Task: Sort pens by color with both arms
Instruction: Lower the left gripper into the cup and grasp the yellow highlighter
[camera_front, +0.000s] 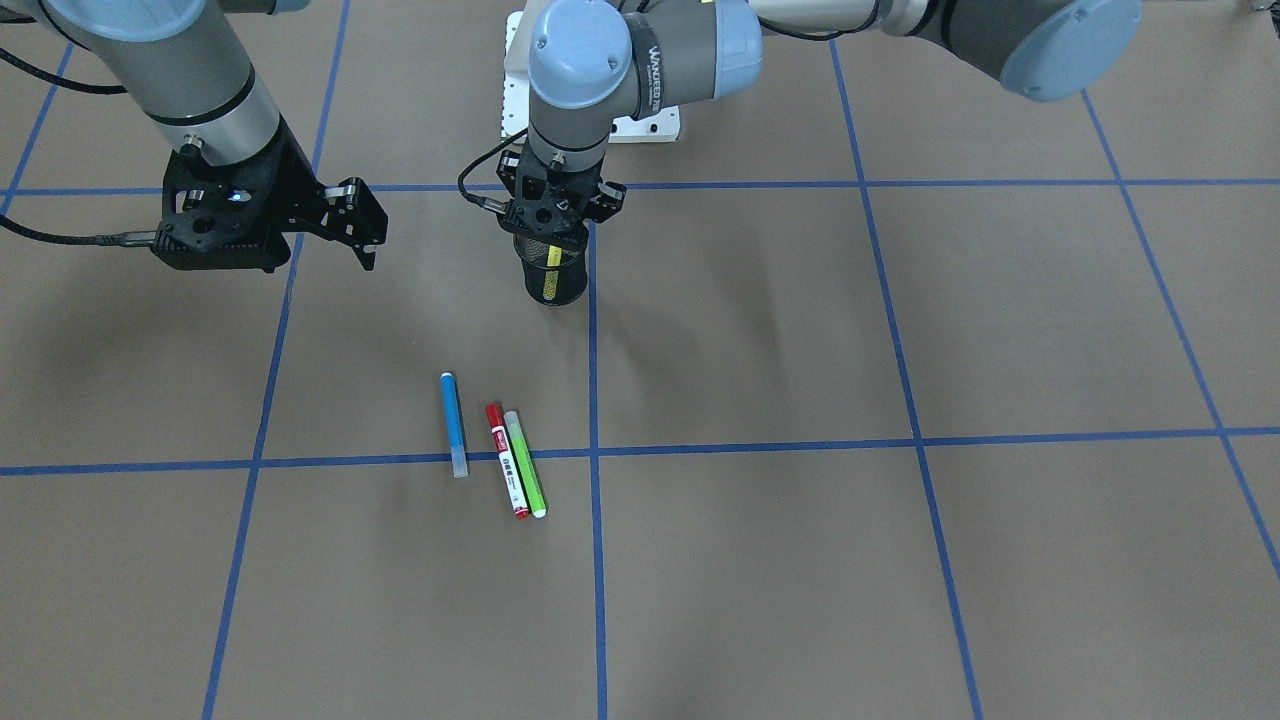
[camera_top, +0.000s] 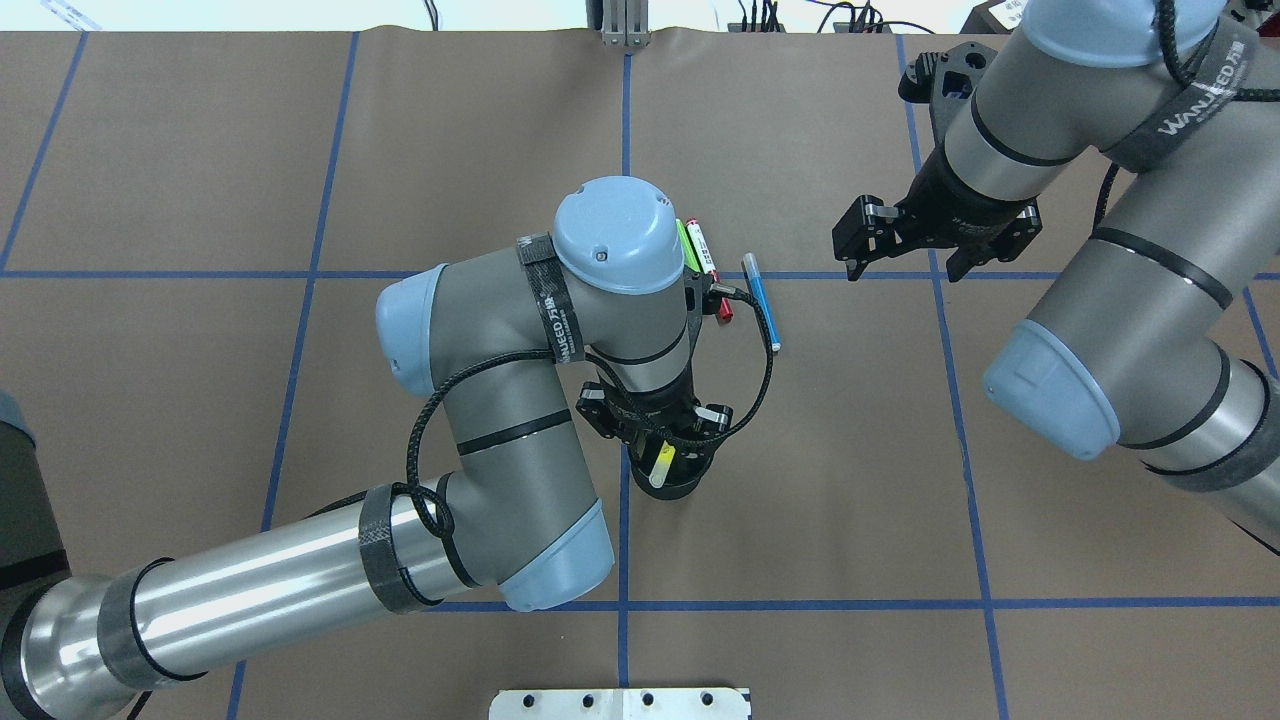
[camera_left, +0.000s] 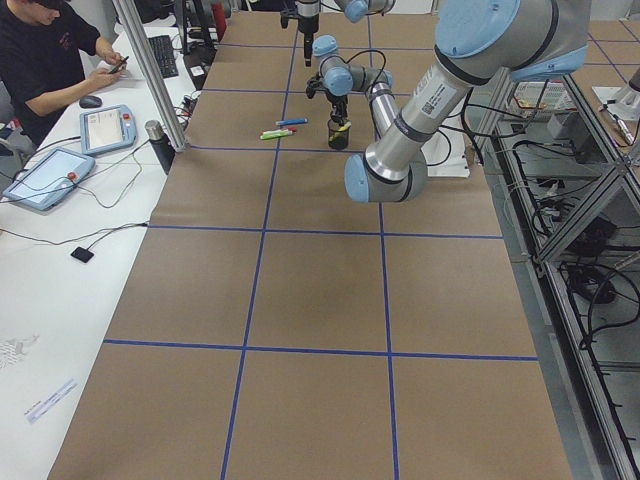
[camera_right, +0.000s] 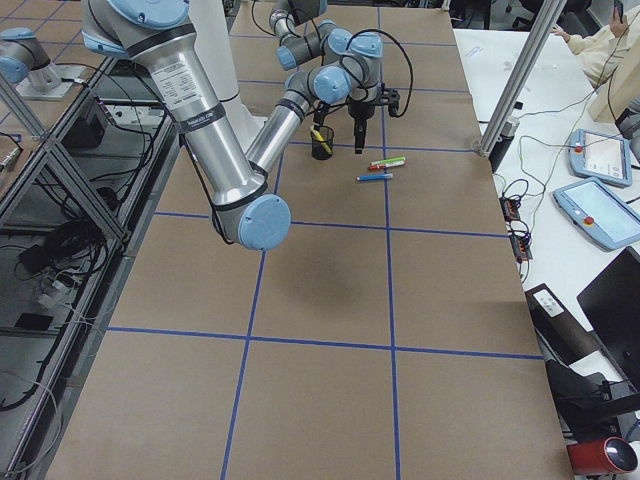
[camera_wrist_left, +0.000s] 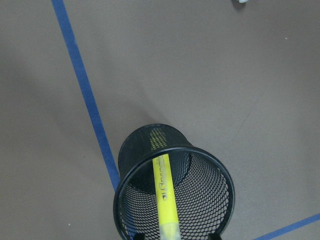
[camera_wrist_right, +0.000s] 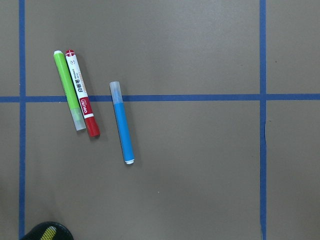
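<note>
A yellow pen (camera_wrist_left: 165, 195) leans inside the black mesh cup (camera_wrist_left: 172, 200), also seen in the overhead view (camera_top: 661, 465). My left gripper (camera_top: 660, 438) hangs right over the cup, its jaws open to either side of the pen's top end. The blue pen (camera_front: 454, 424), the red-and-white pen (camera_front: 507, 460) and the light green pen (camera_front: 526, 464) lie flat on the table beyond the cup; red and green touch side by side. My right gripper (camera_top: 905, 268) is open and empty, above the table to the right of the blue pen (camera_top: 761, 301).
The white pedestal base (camera_front: 650, 125) stands behind the cup. Blue tape lines (camera_front: 900, 440) grid the brown table. In the left side view, an operator (camera_left: 50, 60) sits at a side table with tablets (camera_left: 45, 175).
</note>
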